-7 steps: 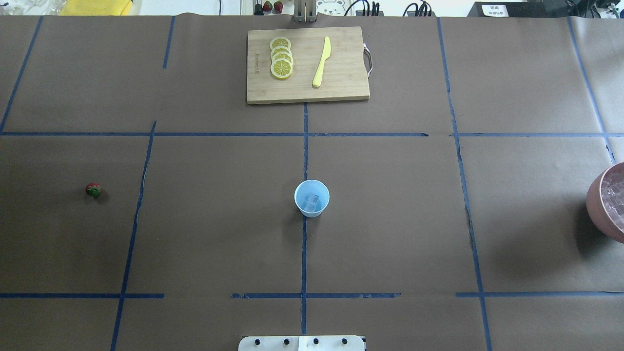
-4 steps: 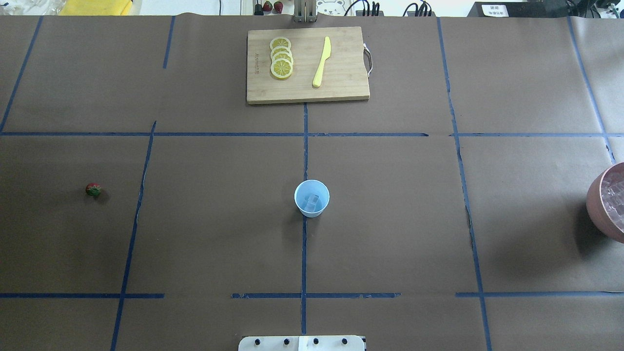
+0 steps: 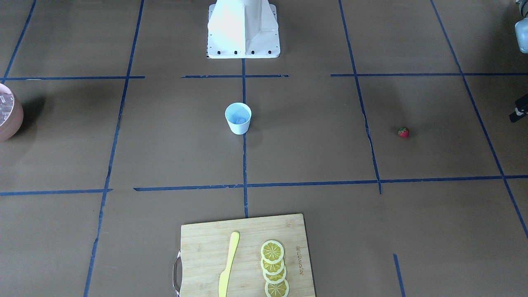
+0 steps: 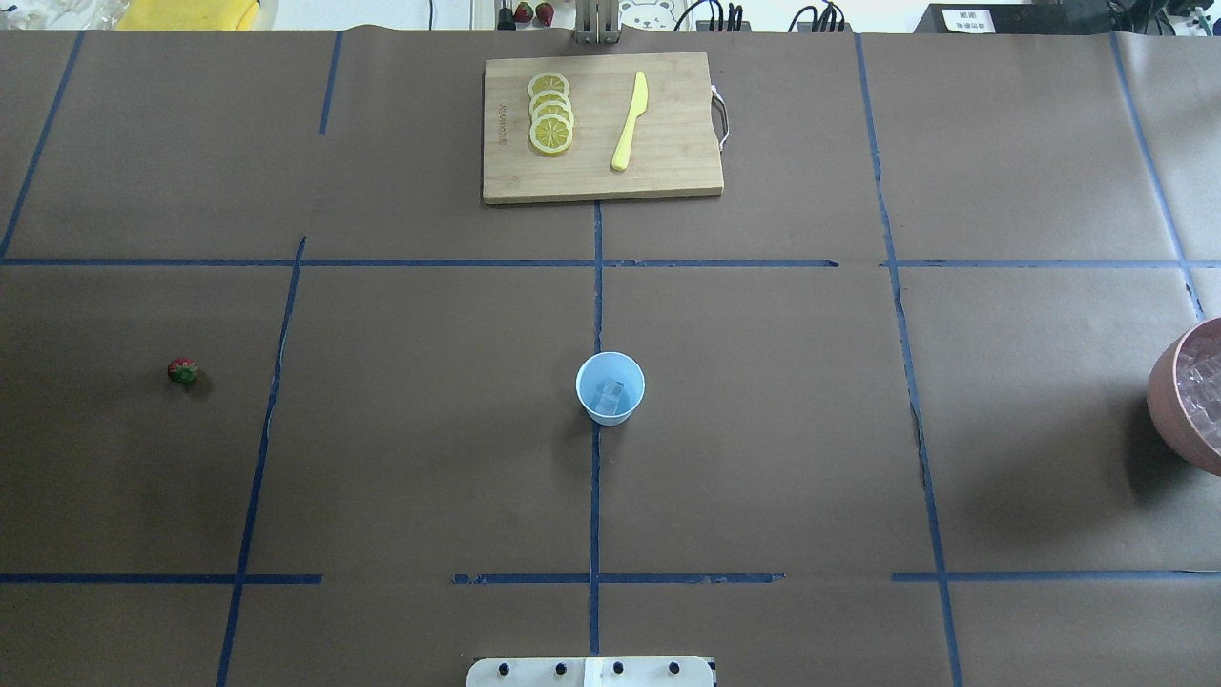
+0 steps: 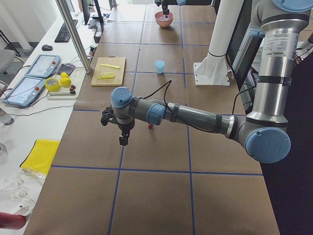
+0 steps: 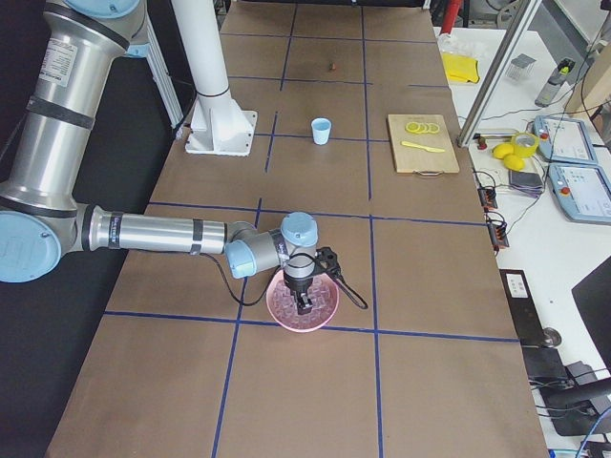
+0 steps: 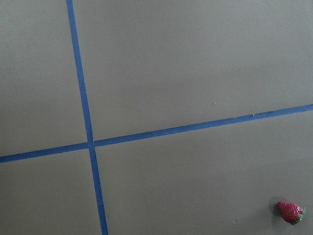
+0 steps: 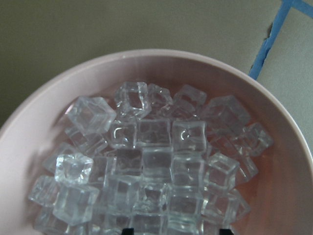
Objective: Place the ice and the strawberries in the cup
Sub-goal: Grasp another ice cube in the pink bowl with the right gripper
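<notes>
The cup (image 4: pixel 610 387) holds one ice cube (image 4: pixel 610 393). Far to its left lies the strawberry (image 4: pixel 182 371), the left gripper (image 5: pixel 123 141) near it; open or closed, I cannot tell. Far to its right the right gripper (image 6: pixel 304 303), fingers apart, hangs over the pink bowl (image 4: pixel 1166 401) of ice (image 8: pixel 146 161). A cutting board (image 4: pixel 668 172) lies beyond.

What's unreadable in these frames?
- Ice in cup: count unclear; clear cubes blur together overhead.
- Bowl: cut by the overhead view's right edge.
</notes>
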